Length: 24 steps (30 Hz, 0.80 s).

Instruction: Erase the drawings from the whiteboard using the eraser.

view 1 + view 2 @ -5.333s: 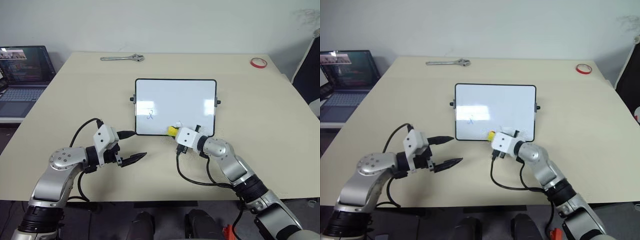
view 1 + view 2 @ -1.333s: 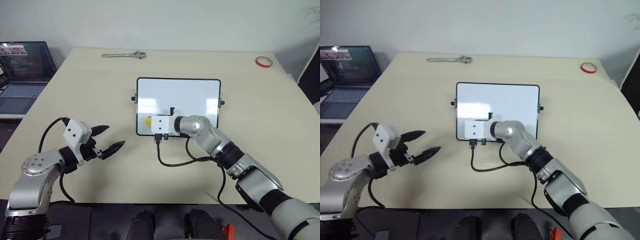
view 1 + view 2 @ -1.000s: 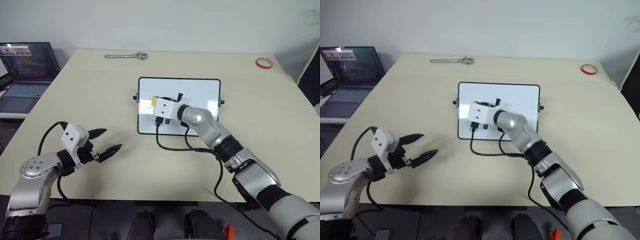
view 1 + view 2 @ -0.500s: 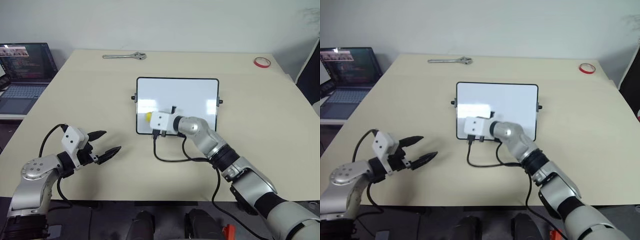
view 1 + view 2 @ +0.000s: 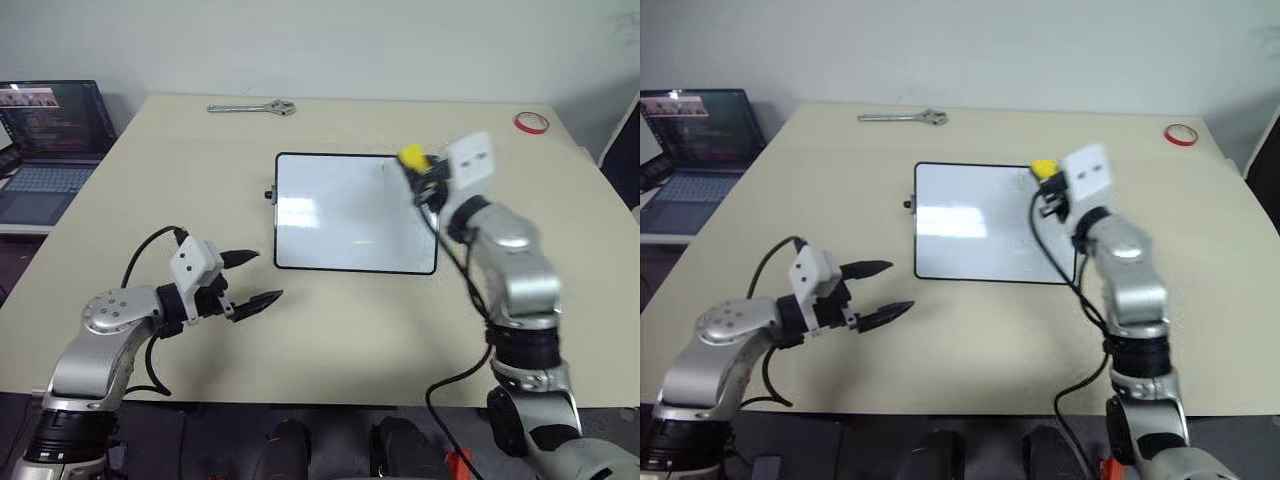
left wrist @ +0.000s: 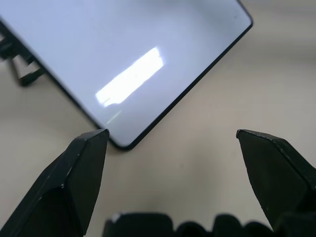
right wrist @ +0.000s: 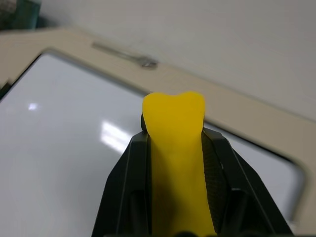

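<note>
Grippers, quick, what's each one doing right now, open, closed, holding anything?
Left gripper: open, holding nothing, beside the whiteboard.
Right gripper: closed on the yellow eraser, raised over the whiteboard's right end.

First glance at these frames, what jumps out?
The yellow eraser pinched in the right gripper, held up above the far right corner of the whiteboard. The board lies mid-table and looks wiped clean, with no marks visible. Nearer, the left gripper hovers over the table with jaws open, short of the board's near left corner.
</note>
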### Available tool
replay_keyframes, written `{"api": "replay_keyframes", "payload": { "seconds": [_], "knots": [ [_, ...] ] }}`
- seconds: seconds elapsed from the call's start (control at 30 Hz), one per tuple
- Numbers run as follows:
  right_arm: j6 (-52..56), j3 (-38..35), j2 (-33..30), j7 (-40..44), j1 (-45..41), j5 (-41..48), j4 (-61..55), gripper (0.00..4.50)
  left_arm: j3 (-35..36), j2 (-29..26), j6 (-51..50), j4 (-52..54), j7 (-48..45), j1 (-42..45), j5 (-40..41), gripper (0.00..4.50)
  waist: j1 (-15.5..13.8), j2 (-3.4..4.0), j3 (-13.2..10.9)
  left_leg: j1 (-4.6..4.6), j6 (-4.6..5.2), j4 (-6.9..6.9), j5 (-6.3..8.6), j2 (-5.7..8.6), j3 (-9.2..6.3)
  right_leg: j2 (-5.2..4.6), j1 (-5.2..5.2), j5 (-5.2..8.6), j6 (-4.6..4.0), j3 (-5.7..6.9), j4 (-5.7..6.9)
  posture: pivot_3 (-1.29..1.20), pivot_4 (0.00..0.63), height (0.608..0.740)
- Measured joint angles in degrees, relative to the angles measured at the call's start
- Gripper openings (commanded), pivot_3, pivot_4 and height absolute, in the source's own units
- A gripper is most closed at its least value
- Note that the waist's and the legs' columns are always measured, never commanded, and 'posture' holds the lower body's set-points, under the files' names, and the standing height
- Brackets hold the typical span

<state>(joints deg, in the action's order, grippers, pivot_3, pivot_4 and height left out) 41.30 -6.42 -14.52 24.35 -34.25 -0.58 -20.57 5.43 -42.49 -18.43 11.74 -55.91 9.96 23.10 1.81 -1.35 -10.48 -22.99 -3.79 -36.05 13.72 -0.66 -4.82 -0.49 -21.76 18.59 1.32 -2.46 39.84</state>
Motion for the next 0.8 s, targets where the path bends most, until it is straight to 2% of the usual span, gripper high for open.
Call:
{"api": "replay_keyframes", "payload": {
  "seconds": [0.03, 0.13, 0.27, 0.43, 0.53, 0.63, 0.8],
  "knots": [
    [4.64, -2.66, -4.45, 1.56, 4.30, 1.27, -6.03, 1.02, -1.06, -0.08, -0.22, 0.82, -1.09, 1.16, 0.34, 4.50, -0.32, 0.00, 0.00, 0.00, 0.00, -0.01, 0.00, 0.02, -0.02, 0.00, 0.16, 0.02, 0.00, 0.02, -0.20, 0.00, 0.150, 0.740],
    [13.34, -8.86, -10.55, 3.46, 10.92, 3.53, -11.64, 1.02, -3.81, -0.34, -0.42, 0.86, -3.24, 2.90, 0.11, 4.50, -0.16, 0.09, -0.05, 0.12, 0.01, -0.01, 0.00, 0.05, 0.15, 0.00, 0.27, 0.01, 0.00, 0.02, -0.25, 0.00, 0.150, 0.740],
    [19.81, -11.86, -13.06, 4.47, 16.87, 6.62, -15.54, 1.02, -9.59, 1.67, -0.03, -0.36, -5.07, 9.01, -1.68, 4.50, 0.61, 0.10, -0.06, 0.24, 0.01, -0.02, 0.00, 0.06, 0.33, 0.31, 0.28, 0.01, -0.02, -0.07, -0.12, 0.00, 0.150, 0.740],
    [23.36, -10.92, -6.44, -1.76, 21.75, 6.77, -15.83, 1.02, -18.21, 6.98, -0.78, -4.19, -9.78, 19.04, -3.34, 4.50, 0.90, 0.09, -0.05, 0.21, 0.01, -0.05, 0.00, 0.11, 0.30, 0.53, 0.26, 0.01, -0.02, -0.06, -0.01, 0.00, 0.150, 0.740],
    [23.68, -9.68, -2.80, -6.54, 21.79, 6.02, -13.42, 1.02, -22.76, 9.60, -0.98, -7.96, -12.81, 24.27, -4.78, 4.50, 1.21, 0.09, -0.05, 0.21, 0.01, -0.06, 0.00, 0.12, 0.35, 0.51, 0.25, 0.02, -0.01, -0.09, -0.01, 0.00, 0.150, 0.740],
    [22.68, -9.21, -2.14, -10.03, 21.68, 5.15, -10.12, 1.02, -26.02, 12.22, 0.52, -13.51, -14.86, 28.77, -7.78, 4.50, 1.07, 0.09, -0.06, 0.19, 0.01, -0.06, 0.00, 0.14, 0.33, 0.52, 0.23, 0.02, -0.01, -0.07, -0.02, 0.00, 0.150, 0.740],
    [20.19, -10.08, -1.05, -13.35, 19.86, 4.71, -3.88, 1.02, -27.35, 16.65, 1.79, -19.65, -16.34, 35.35, -9.81, 4.50, 1.10, 0.10, -0.06, 0.16, 0.02, -0.07, -0.01, 0.15, 0.35, 0.52, 0.19, 0.02, -0.01, -0.09, 0.00, 0.00, 0.150, 0.740]
  ]
}}
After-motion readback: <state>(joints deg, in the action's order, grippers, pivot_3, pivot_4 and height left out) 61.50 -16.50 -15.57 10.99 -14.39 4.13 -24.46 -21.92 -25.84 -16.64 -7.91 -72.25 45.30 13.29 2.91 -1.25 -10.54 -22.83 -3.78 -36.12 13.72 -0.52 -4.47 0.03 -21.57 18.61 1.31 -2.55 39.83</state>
